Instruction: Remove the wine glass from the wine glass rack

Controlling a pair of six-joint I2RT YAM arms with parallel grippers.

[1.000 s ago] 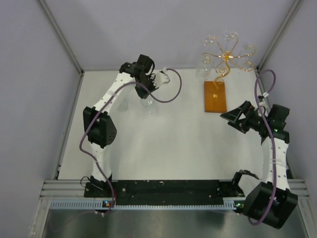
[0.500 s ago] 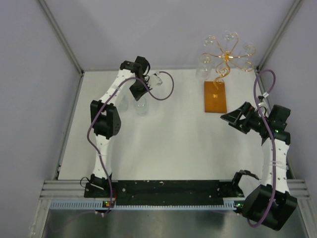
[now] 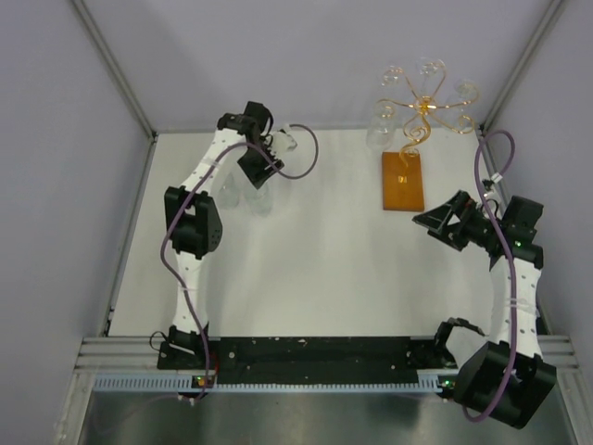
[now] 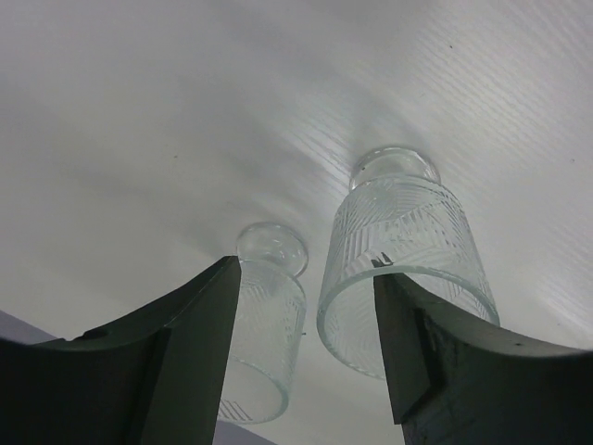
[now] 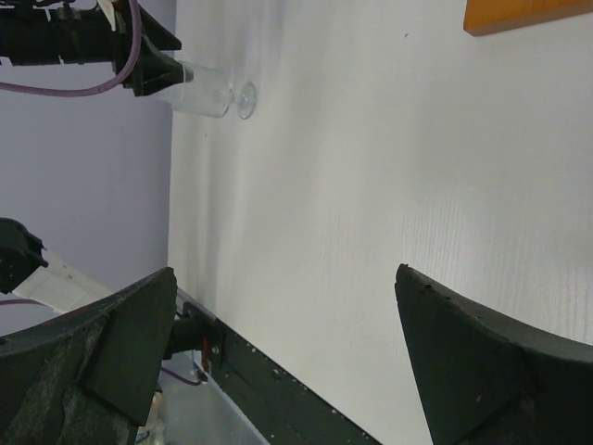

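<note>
- Left gripper (image 4: 306, 273), jaws parted and empty, above clear ribbed wine glass (image 4: 400, 241) standing far left beside second glass (image 4: 269, 311), well apart from rack.
- Right gripper (image 5: 285, 273), wide open, empty, near far-right gold wire wine glass rack (image 3: 424, 104).

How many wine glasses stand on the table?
2: one wine glass beside another, beneath the left gripper, far left. Any on the rack are too faint to count.

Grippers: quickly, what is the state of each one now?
Left gripper: open, fingers apart over a standing glass, not clamping it.
Right gripper: open, holding nothing.
</note>
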